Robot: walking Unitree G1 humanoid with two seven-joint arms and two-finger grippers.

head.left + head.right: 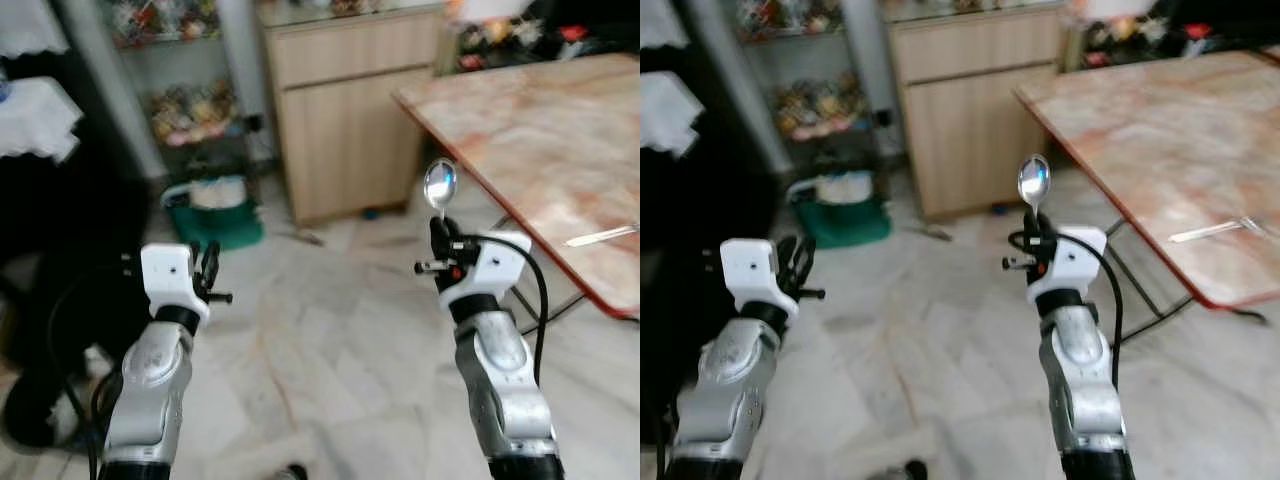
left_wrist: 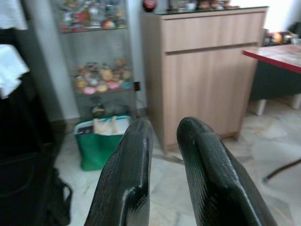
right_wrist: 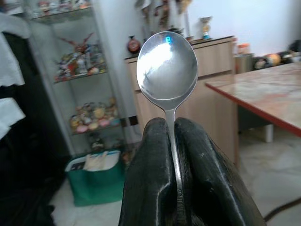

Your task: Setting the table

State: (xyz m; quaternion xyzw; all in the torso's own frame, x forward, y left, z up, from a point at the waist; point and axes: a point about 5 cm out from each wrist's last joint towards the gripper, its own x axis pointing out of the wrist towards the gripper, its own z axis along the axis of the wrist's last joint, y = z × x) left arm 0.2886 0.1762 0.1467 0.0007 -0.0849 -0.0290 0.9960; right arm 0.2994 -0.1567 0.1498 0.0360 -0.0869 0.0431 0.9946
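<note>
**Spoon in hand, table still off to the right**

We are standing on the pale floor with the marble-patterned table (image 1: 560, 140) filling the upper right of the head view, a piece of cutlery (image 1: 601, 236) already lying near its red edge. A wooden cabinet (image 1: 345, 120) is standing at upper centre, a glass shelf of figurines (image 1: 195, 105) to its left, and a green bag (image 1: 213, 212) below that.

Our right gripper (image 1: 440, 235) is pinching the handle of a metal spoon (image 1: 440, 184), bowl upright. Our left gripper (image 1: 207, 272) is carrying nothing, its fingers (image 2: 127, 174) standing narrowly apart.

We judge the grip thin: the fingers are clamping a slim, smooth handle, so the spoon could swivel or slide out as we walk. Swinging the arm in could also knock the table edge.

We are making out no readable writing or brand anywhere.
</note>
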